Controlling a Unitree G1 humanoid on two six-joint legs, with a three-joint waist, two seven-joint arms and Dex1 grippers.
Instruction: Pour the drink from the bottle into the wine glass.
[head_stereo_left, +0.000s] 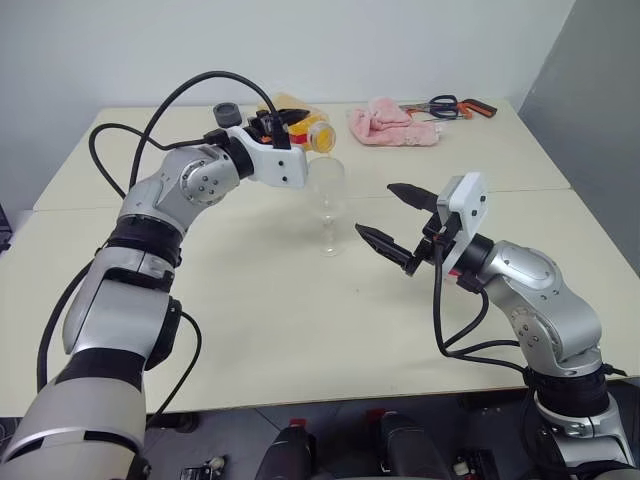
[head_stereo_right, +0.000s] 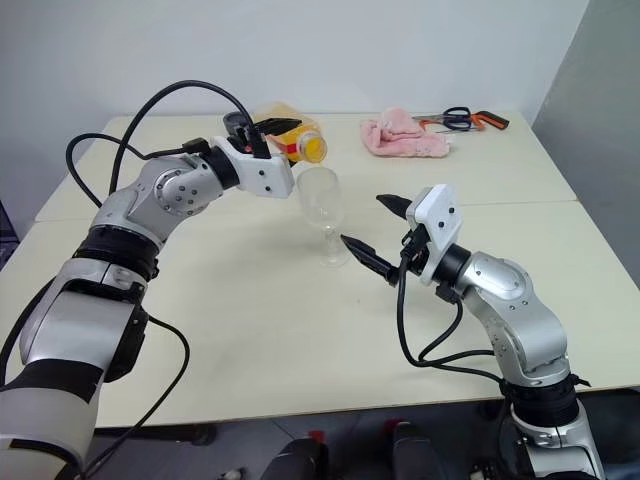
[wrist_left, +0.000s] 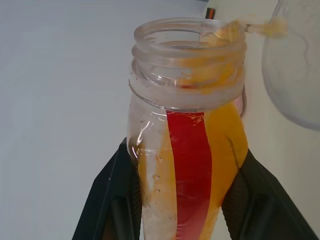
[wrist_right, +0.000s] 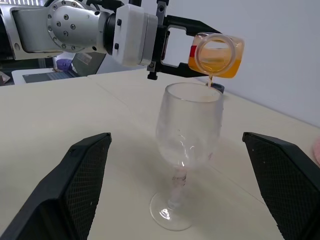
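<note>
Bottle (wrist_right: 216, 55) is uncapped and tipped close to level above the wine glass (wrist_right: 187, 135), mouth facing the right wrist camera. Left gripper (wrist_right: 200, 50) is clenched on it, one black finger on each side of the body; the red stripe runs between the fingers (wrist_left: 107, 200) in the left wrist view. Drink (wrist_right: 220, 65) lies pooled along the lower side of the tilted bottle, orange-yellow, and a thin stream drops from the lip toward the bowl of the glass. Bowl looks nearly empty, with some wet streaks on the inside wall.

Wine glass stands upright on its round foot on the cream table (head_stereo_left: 260, 330), roughly mid-table, directly under the bottle mouth. Glass and bottle are not touching.

Right gripper (head_stereo_left: 392, 225) sits just beside the glass on the robot's right, jaws spread wide and holding nothing. In the right wrist view its two fingers frame the glass on either side, well clear of the stem and bowl.

Far side of the table: a dark round cap-like object (head_stereo_left: 227, 113) behind the left arm, a crumpled pink cloth (head_stereo_left: 390, 124), and scissors (head_stereo_left: 450, 105) with dark and red handles near the far right edge.
</note>
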